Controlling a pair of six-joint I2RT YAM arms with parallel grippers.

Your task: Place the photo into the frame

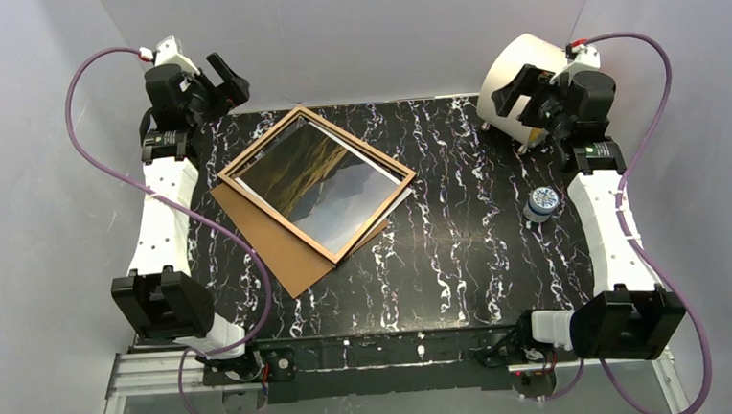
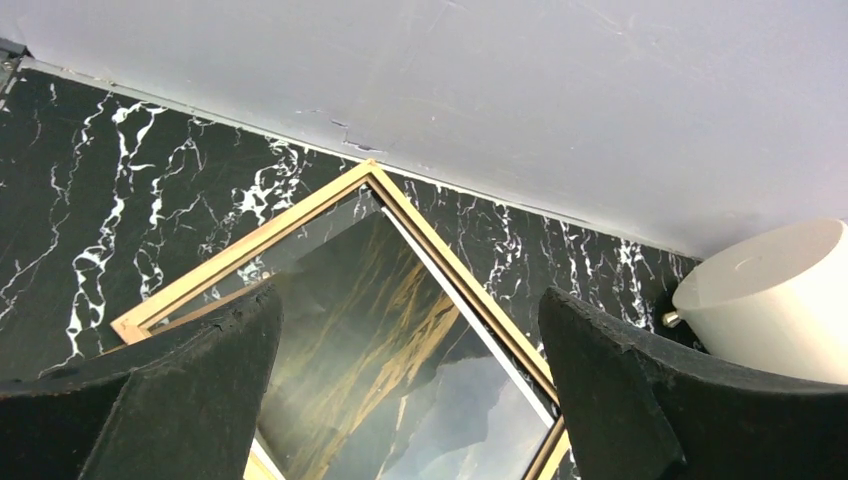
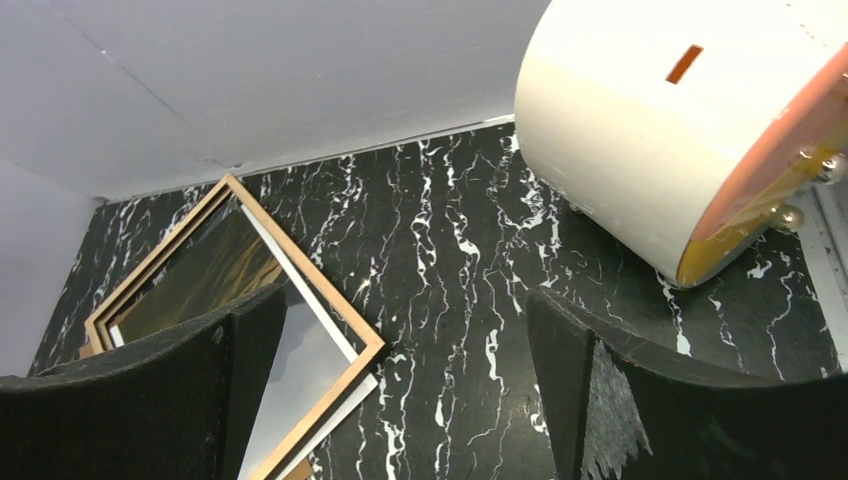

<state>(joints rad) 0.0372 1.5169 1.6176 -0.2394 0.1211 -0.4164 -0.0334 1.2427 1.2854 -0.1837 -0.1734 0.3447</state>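
One backing board point(image 1: 278, 249) juts out nearest, from under the frame point(image 1: 260, 142). The photo point(image 1: 317, 176) shows within the frame's opening, its white margin peeking past the frame's right edge, so I judge it not quite seated. Beyond the frame, the left gripper point(image 1: 209, 86) and right gripper point(image 1: 529, 93) hover, jaws released and empty. Next, squaring the print calls for a gentle nudge.

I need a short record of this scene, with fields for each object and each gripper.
frame: flat on table, left of centre, turned diagonally
photo: showing inside the frame, white edge poking out
backing board: beneath both
white cylinder: far right corner
small container: right side
left gripper: open, empty
right gripper: open, empty
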